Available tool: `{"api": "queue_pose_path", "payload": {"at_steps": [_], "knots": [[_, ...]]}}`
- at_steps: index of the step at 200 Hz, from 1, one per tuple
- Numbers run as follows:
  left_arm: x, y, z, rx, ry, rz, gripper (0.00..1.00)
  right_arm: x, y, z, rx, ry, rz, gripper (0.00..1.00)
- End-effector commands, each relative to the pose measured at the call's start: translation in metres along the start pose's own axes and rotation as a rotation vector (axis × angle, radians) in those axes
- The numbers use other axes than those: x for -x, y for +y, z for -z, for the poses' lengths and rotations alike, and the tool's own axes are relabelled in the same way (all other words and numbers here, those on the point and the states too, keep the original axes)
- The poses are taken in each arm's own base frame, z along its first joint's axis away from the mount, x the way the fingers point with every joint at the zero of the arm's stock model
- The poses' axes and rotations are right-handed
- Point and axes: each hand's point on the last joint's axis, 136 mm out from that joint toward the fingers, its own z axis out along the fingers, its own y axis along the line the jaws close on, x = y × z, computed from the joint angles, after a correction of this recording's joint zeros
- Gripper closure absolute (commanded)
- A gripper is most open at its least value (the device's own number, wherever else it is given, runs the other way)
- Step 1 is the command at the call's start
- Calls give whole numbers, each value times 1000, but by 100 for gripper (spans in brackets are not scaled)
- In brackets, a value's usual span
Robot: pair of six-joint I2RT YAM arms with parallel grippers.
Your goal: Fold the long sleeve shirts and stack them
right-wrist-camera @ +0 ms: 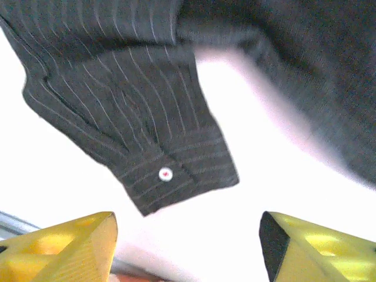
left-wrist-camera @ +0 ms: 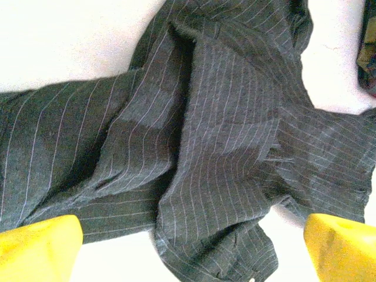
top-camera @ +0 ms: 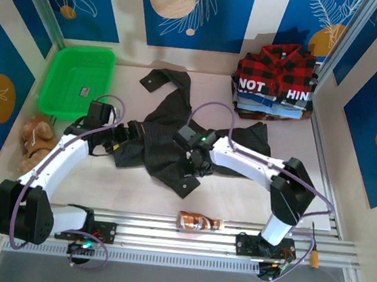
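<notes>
- L gripper (left-wrist-camera: pixel 191 249): yellow fingers spread wide over dark charcoal pinstriped cloth shirt (left-wrist-camera: pixel 223 147), crumpled at ctr of pale table (top-camera: pixel 121 191).
- R gripper (right-wrist-camera: pixel 188 235): fingers apart, gripping nothing; buttoned cuff (right-wrist-camera: pixel 167 170) just ahead.
- Red-black plaid shirt (top-camera: pixel 279 66) tops far-right clothes stack (top-camera: pixel 271 103).

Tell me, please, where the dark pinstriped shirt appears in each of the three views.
Top external: dark pinstriped shirt crumpled mid-table.
Left wrist: it covers most of the frame.
Right wrist: its buttoned cuff left of centre, body along the top.
Shared landmark: the pale tabletop under it.
</notes>
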Motion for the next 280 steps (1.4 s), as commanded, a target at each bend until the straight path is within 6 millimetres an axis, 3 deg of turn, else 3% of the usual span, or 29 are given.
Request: {"api": "queue_pose_path", "payload": {"at_steps": [1, 23, 64, 117, 153, 197, 232, 280], "knots": [[9, -2, 7, 12, -20, -62, 3, -26, -2, -40, -1, 149, -198, 37], [6, -2, 7, 7, -10, -65, 3, -22, -15, -52, -68, 141, -259, 38], [-6, 4, 3, -8, 5, -30, 3, -12, -22, -60, -98, 109, -317, 40], [-39, 25, -18, 43, 102, 47, 3, -6, -24, -62, -92, 98, -347, 42], [-55, 44, -31, 108, 154, 124, 4, -14, -13, -41, -58, 91, -295, 42], [-58, 53, -46, 124, 161, 171, 7, -19, -14, -20, -35, 71, -302, 40], [-54, 57, -53, 154, 159, 176, 10, -10, -20, -36, -52, 86, -319, 40], [-47, 72, -63, 220, 140, 195, 20, 19, -28, -55, -52, 70, -365, 41]]}}
